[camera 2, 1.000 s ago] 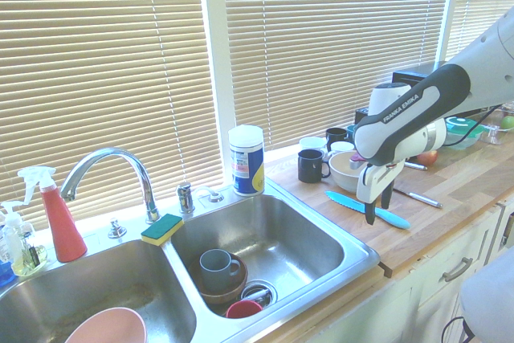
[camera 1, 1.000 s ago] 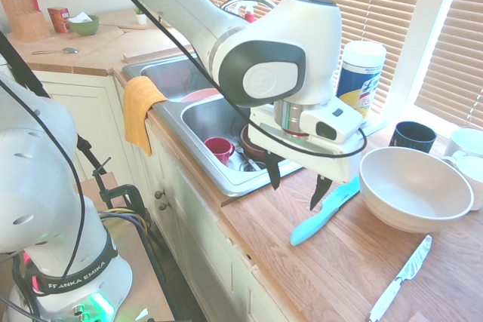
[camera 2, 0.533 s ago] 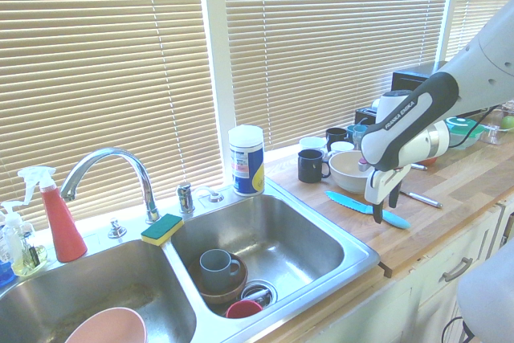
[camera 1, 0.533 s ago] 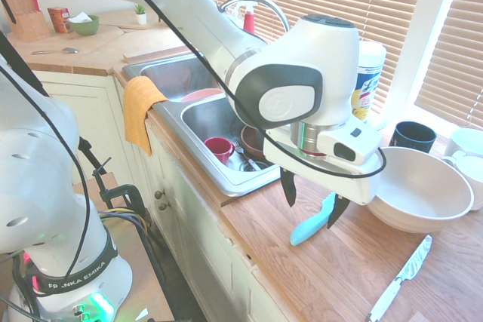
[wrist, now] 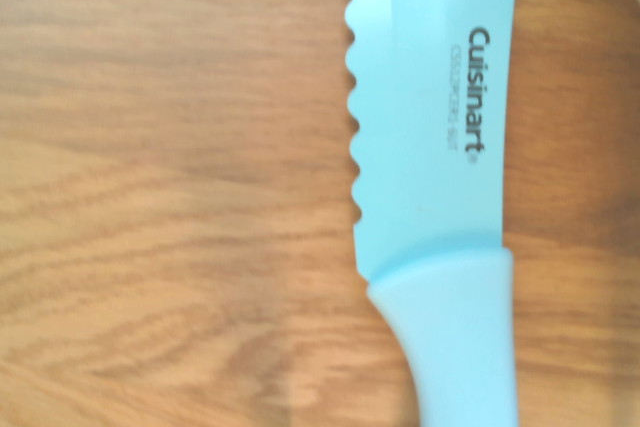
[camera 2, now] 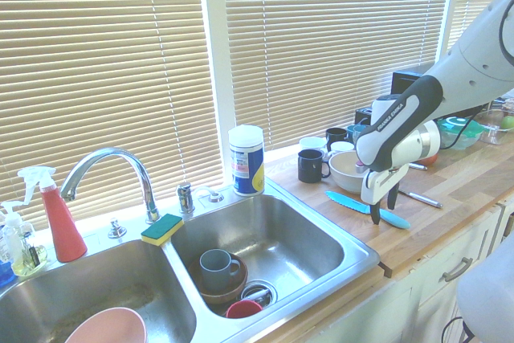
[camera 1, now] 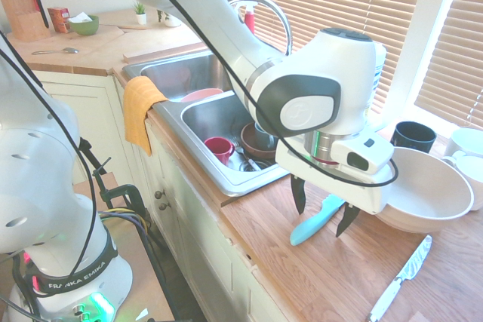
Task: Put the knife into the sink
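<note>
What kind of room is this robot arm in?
Most likely a kitchen: there is a double-basin sink with mugs and bowls in it, a yellow-and-green sponge beside the tap, and a wooden worktop.

Wooden countertop (camera 1: 324, 288), turquoise serrated knife (camera 1: 311, 228), white-handled knife (camera 1: 400, 280), pale bowl (camera 1: 423, 190), dark mug (camera 2: 310, 166) on it

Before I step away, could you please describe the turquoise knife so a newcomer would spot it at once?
Find the double-basin sink. On the wooden counter beside it, below the open gripper, lies the knife. Its handle and serrated blade are all turquoise, unlike the metal-bladed knife nearby.
</note>
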Robot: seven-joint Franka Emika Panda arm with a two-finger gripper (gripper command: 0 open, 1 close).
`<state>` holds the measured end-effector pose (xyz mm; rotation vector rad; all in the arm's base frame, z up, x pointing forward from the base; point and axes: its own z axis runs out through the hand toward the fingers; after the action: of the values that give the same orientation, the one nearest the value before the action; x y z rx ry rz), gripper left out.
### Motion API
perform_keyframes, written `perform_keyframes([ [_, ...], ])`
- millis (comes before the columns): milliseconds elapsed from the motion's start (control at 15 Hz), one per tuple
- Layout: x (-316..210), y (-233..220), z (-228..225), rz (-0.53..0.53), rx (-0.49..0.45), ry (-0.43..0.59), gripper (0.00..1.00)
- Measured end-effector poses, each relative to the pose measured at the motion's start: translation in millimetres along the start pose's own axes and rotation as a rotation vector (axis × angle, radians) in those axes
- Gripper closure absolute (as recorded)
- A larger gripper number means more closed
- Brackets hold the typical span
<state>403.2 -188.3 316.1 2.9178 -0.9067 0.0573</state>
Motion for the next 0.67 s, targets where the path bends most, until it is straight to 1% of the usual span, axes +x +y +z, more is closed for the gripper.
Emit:
perform_keyframes([
  [67, 2.1, -1.9, 0.6, 0.0, 0.0, -0.005, 0.0],
  [133, 4.4, -4.1, 1.1, -0.002, 0.0, -0.007, 1.0],
  [667, 11.8, -9.0, 1.8, 0.003, 0.011, -0.02, 1.0],
])
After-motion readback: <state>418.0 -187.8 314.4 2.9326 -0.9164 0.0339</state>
